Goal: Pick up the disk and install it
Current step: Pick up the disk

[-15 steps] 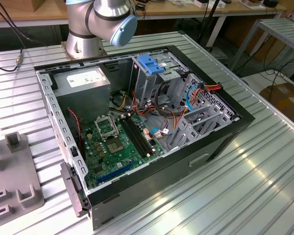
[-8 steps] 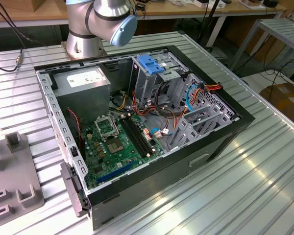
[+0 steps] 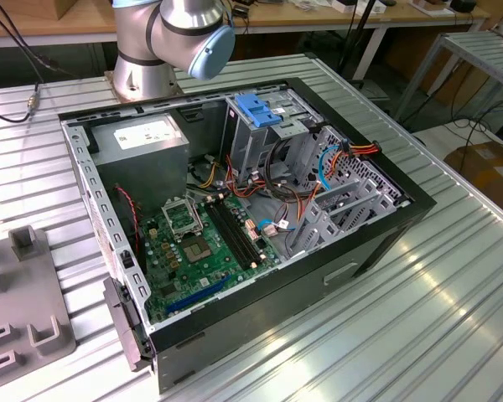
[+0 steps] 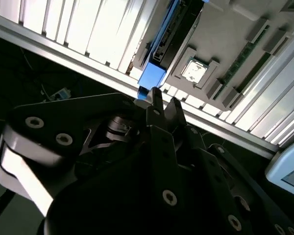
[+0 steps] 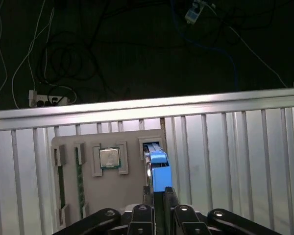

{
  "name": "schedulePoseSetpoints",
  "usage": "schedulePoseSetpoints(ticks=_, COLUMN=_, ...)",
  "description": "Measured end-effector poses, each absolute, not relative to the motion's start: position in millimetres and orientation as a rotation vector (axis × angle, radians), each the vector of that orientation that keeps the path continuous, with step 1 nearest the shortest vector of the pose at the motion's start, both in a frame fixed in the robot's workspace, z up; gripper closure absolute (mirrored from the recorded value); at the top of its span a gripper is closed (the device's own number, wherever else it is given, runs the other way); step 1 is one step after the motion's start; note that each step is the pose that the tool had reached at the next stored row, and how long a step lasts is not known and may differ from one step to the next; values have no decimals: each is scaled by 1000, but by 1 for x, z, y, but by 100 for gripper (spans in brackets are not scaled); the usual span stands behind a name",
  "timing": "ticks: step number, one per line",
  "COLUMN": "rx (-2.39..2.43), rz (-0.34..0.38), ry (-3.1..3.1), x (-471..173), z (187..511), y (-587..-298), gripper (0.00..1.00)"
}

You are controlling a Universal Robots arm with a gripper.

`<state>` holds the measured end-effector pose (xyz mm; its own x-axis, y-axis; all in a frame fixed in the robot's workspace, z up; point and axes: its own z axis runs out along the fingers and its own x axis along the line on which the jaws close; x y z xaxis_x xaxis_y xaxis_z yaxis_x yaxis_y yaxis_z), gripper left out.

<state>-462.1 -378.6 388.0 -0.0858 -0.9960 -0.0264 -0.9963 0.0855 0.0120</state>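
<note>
Lower centre of the first wrist view, gripper [image 5: 159,194] sat at the disk [image 5: 159,169], blue end; I couldn't tell if clamped. Disk seemed stiff, heavyish, shock-fragile: hold frame edges.

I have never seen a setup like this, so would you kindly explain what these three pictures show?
This is one robot arm standing on a ribbed metal table. The exterior view is taken from a camera off the arm. It shows an open computer case lying on the table, and a grey holder plate at the exterior view's left. The two wrist views come from cameras riding on the arm, which look past its gripper at the plate. The disk, edged in blue, stands on edge in a slot of the plate, and a square chip lies in another recess. The gripper is right at the disk's blue end. I cannot tell whether it grips the disk.
</note>
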Motion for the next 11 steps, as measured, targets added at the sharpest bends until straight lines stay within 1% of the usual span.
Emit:
schedulePoseSetpoints(ticks=1, rx=-2116, rz=42, ry=2306, x=-462, z=388, y=-379, gripper=75)
schedulePoseSetpoints(ticks=2, rx=-2116, rz=42, ry=2306, x=-462, z=388, y=-379, gripper=69)
schedulePoseSetpoints(ticks=5, rx=-2117, rz=42, ry=2305, x=-462, z=388, y=-379, gripper=68)
schedulePoseSetpoints(ticks=6, rx=-2119, rz=42, ry=2303, x=-462, z=388, y=-379, gripper=61)
schedulePoseSetpoints(ticks=11, rx=-2212, rz=42, ry=2216, x=-462, z=382, y=-379, gripper=61)
